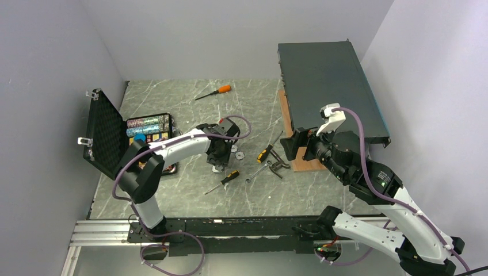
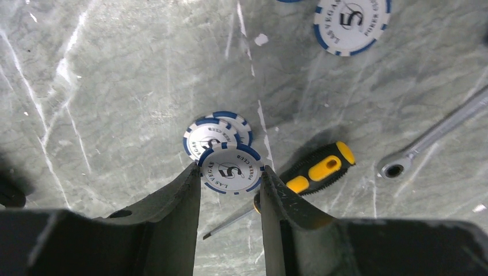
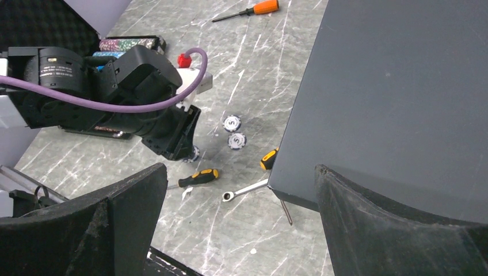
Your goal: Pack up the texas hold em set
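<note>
Texas hold em set, one blue-and-white chip (image 2: 232,167): clamped by its edges in the left gripper (image 2: 231,175), just above the table (image 1: 178,198) (two like chips (image 2: 208,137) lie overlapping beneath it). Right gripper (image 3: 240,168): jaws wide apart, holding nothing, beside the large dark box (image 3: 397,86). Farther left, the open black case (image 1: 106,135) rests on the table, chip rows (image 1: 148,127) inside.

tabletop (image 2: 115,86): was grey marble streaked with white veins
front chip (image 2: 232,171): was white, with blue edge bars and a dark "5" ringed by lettering
screwdriver (image 2: 319,168): had a black handle with yellow inserts
second screwdriver (image 1: 223,89): had an orange handle
case (image 1: 106,135): was black, its lid lined with egg-crate foam
chip rows (image 1: 148,127): were multicoloured
rack box (image 3: 403,86): was plain dark grey
cable (image 3: 115,107): was purple
</note>
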Robot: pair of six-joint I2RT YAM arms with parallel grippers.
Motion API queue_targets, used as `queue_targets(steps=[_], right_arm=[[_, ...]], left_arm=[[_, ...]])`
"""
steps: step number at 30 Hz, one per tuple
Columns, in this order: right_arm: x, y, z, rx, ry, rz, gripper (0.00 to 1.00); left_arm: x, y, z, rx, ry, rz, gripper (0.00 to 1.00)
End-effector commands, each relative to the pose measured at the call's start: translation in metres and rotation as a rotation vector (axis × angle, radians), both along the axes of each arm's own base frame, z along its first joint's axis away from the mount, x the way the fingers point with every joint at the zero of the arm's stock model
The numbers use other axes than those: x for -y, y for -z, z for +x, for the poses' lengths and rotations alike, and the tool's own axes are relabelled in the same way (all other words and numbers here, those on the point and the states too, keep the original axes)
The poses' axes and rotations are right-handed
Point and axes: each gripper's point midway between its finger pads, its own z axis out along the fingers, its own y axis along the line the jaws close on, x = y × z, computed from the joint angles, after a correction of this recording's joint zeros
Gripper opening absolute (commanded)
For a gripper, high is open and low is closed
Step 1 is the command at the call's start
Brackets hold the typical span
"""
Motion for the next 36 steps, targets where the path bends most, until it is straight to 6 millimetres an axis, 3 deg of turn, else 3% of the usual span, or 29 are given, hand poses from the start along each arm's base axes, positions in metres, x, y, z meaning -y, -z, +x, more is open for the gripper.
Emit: queue_targets(steps=[1,11,19,25,29,34,36], right_arm=[[-0.002,-0.009,-0.002,0.019,-0.010,0.043,1.00],[0.000,-0.007,-0.002,0.017,-0.004,0.039,1.00],[-0.002,-0.005,0.000,0.015,-0.007,0.032,1.00],[-0.002,-0.004,0.000,0.013,-0.004,0.028,1.00],[0.000,-0.005,0.000,0.014,0.000,0.025,1.00],[0.000,-0.007,-0.001,0.016,-0.002,0.028,1.00],[-0.001,-0.008,-0.001,0.014,-0.007,0.032,1.00]], left_arm=[[-0.009,0.009,0.007,0.019,-0.027,0.054,0.34],[-0.012,0.019,0.013,0.008,-0.029,0.108,0.36],[-0.007,0.011,0.015,0.023,-0.023,0.074,0.48],[-0.001,-0.003,0.019,0.032,-0.006,0.049,0.65],[-0.003,-0.017,0.034,0.073,-0.012,0.057,0.71],[0.027,-0.031,0.068,0.125,0.037,-0.051,0.78],[0.038,-0.025,0.079,0.114,0.036,-0.074,0.82]])
